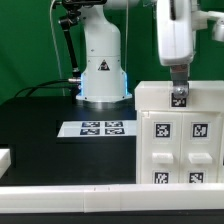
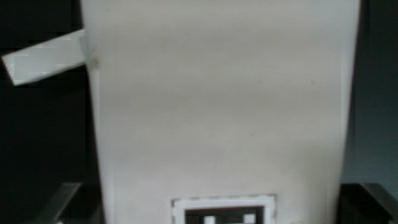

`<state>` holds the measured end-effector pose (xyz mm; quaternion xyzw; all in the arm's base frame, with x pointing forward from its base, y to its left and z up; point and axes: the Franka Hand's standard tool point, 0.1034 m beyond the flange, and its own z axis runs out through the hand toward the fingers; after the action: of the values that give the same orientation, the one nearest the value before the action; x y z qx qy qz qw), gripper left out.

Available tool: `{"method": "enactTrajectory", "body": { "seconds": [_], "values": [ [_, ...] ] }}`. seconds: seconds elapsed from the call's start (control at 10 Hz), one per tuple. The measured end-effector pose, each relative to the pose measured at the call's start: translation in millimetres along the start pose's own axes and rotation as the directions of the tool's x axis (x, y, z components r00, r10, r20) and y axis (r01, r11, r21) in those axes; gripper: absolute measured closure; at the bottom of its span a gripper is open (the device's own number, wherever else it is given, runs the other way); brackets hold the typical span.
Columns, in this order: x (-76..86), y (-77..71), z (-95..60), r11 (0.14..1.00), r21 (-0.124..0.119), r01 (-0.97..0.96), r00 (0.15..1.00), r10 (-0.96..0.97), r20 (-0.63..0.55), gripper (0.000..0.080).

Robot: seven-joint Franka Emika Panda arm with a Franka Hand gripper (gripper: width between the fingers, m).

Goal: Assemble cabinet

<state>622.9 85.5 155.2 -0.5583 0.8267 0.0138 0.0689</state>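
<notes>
The cabinet (image 1: 190, 140) is a large white box with recessed tagged panels at the exterior view's right. My gripper (image 1: 178, 92) comes down onto its far top edge, right above a small tag (image 1: 179, 97). In the wrist view a long white tagged panel (image 2: 214, 110) fills the space between my two dark fingers (image 2: 63, 200), and its tag (image 2: 228, 210) lies close to them. The jaws stand wide apart, pressed against the panel's two sides. In the exterior view this panel's edges blend into the box.
The marker board (image 1: 100, 128) lies on the black table in front of the arm's base (image 1: 103, 80). A small white piece (image 1: 5, 158) sits at the exterior view's left edge. A white rail (image 1: 100, 198) runs along the front. A tilted white slab (image 2: 45, 60) shows beside the panel.
</notes>
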Motion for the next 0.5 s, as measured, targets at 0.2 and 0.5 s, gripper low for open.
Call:
{"method": "enactTrajectory", "body": {
  "seconds": [0.2,0.5],
  "values": [
    [-0.8,-0.8,-0.1,1.0,0.006,-0.031,0.999,0.03,0.016,0.0243],
    [-1.2,-0.9,-0.3,0.992,0.008,-0.125,0.991,0.125,0.054,0.0243]
  ]
}}
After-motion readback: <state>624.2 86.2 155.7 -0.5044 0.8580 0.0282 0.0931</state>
